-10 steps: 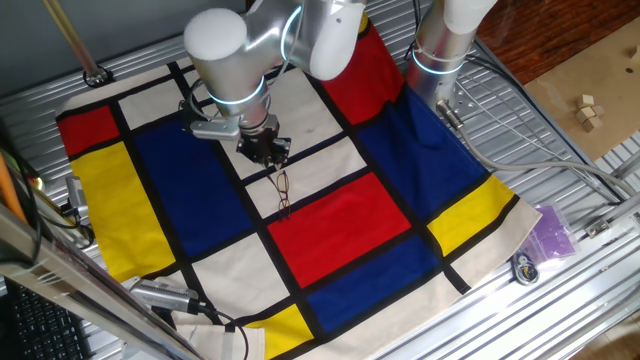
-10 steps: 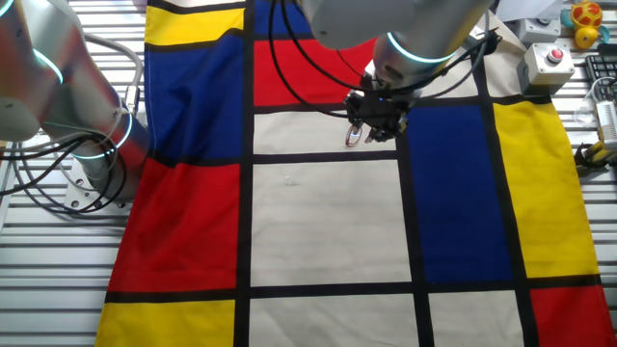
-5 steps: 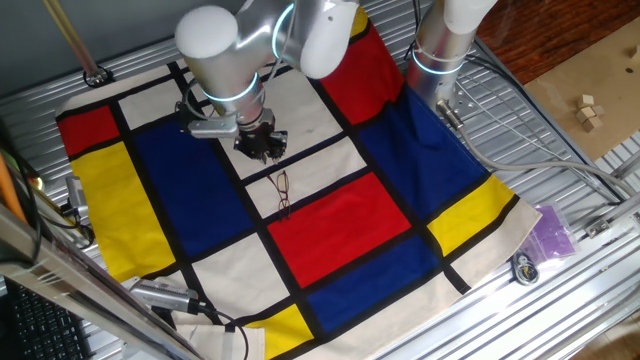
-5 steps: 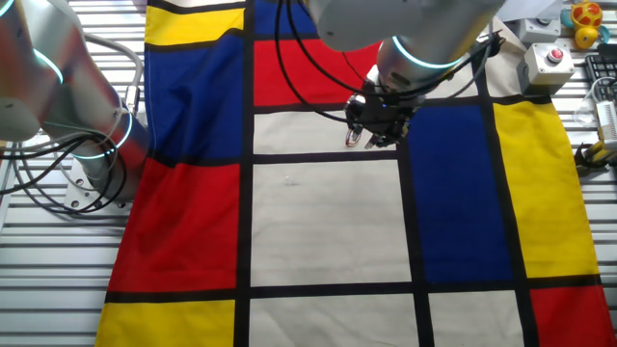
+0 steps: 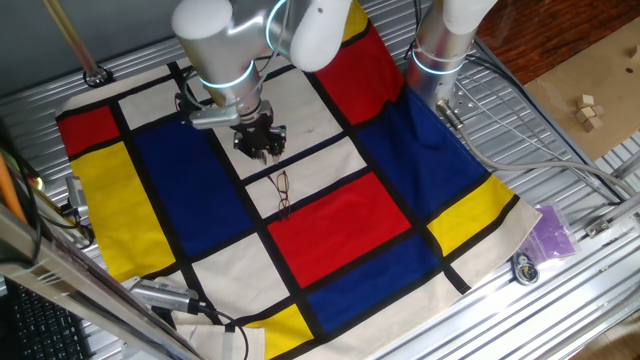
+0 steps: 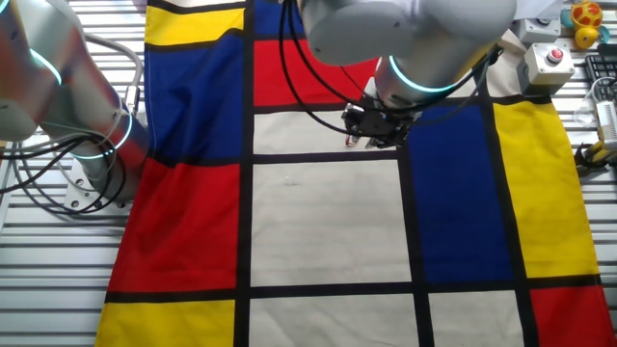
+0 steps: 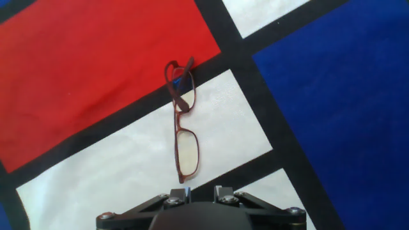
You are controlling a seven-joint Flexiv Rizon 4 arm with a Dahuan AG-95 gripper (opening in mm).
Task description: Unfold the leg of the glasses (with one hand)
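The glasses (image 7: pixel 184 131) are thin reddish-brown spectacles lying flat on a white cloth square. Their far end reaches the black stripe beside the red square. A leg (image 7: pixel 187 71) shows as a thin dark wire angled across the far lens. In one fixed view the glasses (image 5: pixel 283 193) lie just below my gripper (image 5: pixel 262 148), apart from it. In the hand view my gripper (image 7: pixel 200 190) is open and empty, with its fingertips (image 7: pixel 181 191) just short of the near lens. In the other fixed view my gripper (image 6: pixel 374 135) hides most of the glasses.
The colour-block cloth (image 5: pixel 340 225) covers the table. The robot's base (image 5: pixel 440 50) stands at the back right. A purple object (image 5: pixel 552 230) and a round metal part (image 5: pixel 524 267) lie off the cloth's right edge. A button box (image 6: pixel 549 63) sits at the far right.
My gripper has stayed at about the same height, close to the glasses. The glasses have stayed where they were on the cloth.
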